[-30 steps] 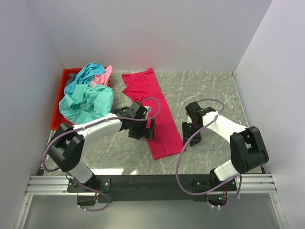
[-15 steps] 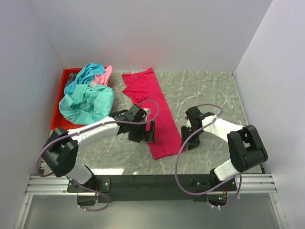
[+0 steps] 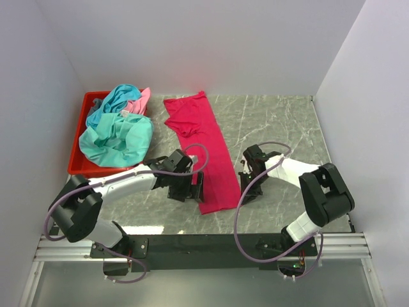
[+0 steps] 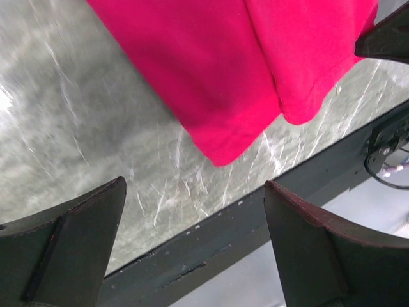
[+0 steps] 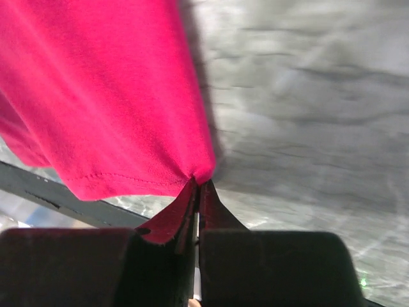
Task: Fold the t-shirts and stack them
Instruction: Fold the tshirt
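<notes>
A magenta-red t-shirt [image 3: 203, 150] lies as one long folded strip on the marble-patterned table [image 3: 281, 121], running from the far middle toward the near edge, its near end between the two grippers. The overhead view alone takes in the whole strip and the red bin [image 3: 77, 157] at the far left. Heaped in the bin are a mint-green t-shirt [image 3: 118, 137], a teal t-shirt [image 3: 118, 97], a light pink t-shirt [image 3: 140, 100] and a grey one, well apart from the strip's near end. From above, the left gripper [image 3: 192, 189] sits just beside the strip's near left edge and the right gripper [image 3: 246, 193] at its near right edge, but neither grip can be read there. The right wrist camera settles one. Its two fingers [image 5: 182, 214] are pressed together with the shirt's hemmed corner pinched at their tips, and the cloth rises away from them over bare table. The left wrist camera settles the other. Its two fingers [image 4: 77, 236] stand wide apart and hold nothing, and beyond them the shirt's near end shows two overlapping layers. The dark tip of the right gripper shows at that view's upper right corner. The count is at least five shirts, one on the table and at least four in the single bin, with two arms and two grippers.
</notes>
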